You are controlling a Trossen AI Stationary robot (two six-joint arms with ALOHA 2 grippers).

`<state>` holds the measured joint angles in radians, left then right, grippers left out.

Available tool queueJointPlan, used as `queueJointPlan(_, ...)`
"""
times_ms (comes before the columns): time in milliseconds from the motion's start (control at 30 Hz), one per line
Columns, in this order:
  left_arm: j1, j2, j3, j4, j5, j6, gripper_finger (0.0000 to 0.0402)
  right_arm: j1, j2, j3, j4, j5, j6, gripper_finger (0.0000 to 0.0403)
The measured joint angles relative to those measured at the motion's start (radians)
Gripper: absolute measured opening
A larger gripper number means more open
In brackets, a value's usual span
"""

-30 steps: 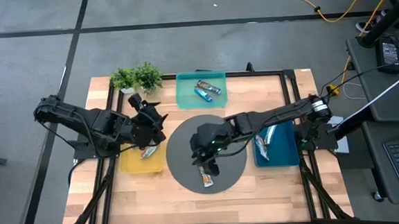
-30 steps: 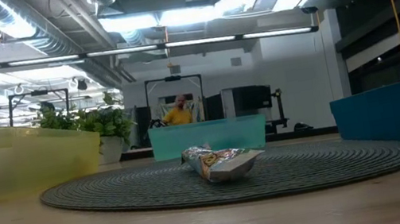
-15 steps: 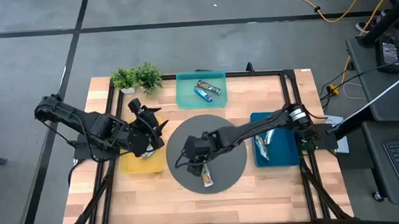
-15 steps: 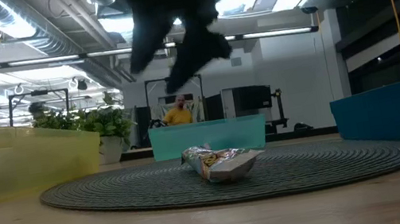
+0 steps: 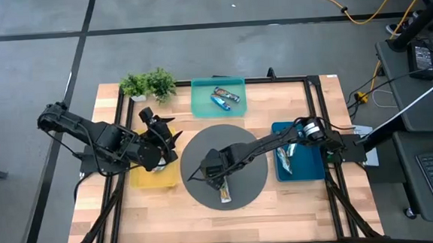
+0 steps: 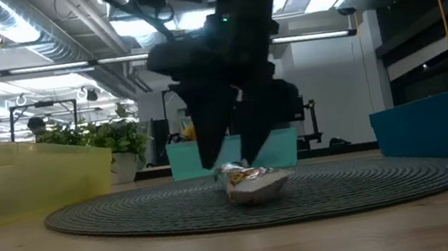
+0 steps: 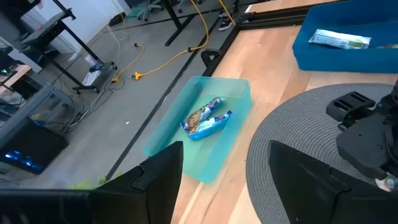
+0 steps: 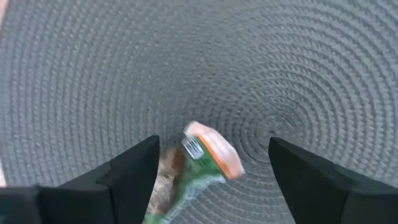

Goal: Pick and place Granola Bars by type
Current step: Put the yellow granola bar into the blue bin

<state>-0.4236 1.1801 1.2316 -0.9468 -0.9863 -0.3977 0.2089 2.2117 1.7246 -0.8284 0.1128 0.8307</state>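
The right gripper (image 6: 232,162) hangs wide apart over the last granola bar (image 6: 254,182). The bar looks light, crinkly and slippery. Pinch its middle.

— Right arm status?
— We find it stretched across the round mat (image 5: 241,146), right gripper (image 5: 213,169) lowered, fingers spread.
— Left?
— We see the left gripper (image 5: 159,132) parted, beside the mat's edge.

One shiny silver, green and orange granola bar (image 5: 224,190) lies flat on the round grey mat (image 5: 248,138).
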Motion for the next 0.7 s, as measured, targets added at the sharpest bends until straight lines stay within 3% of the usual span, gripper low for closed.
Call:
queueJointPlan(367, 0.001, 0.0, 0.0, -0.001, -0.036, 0.018, 0.0226, 0.001, 0.005, 0.001, -0.004, -0.02, 0.002, 0.0295)
queueJointPlan(700, 0.001, 0.0, 0.0, -0.001, -0.044, 0.017, 0.0226, 0.001, 0.005, 0.001, -0.007, -0.089, -0.004, 0.0195)
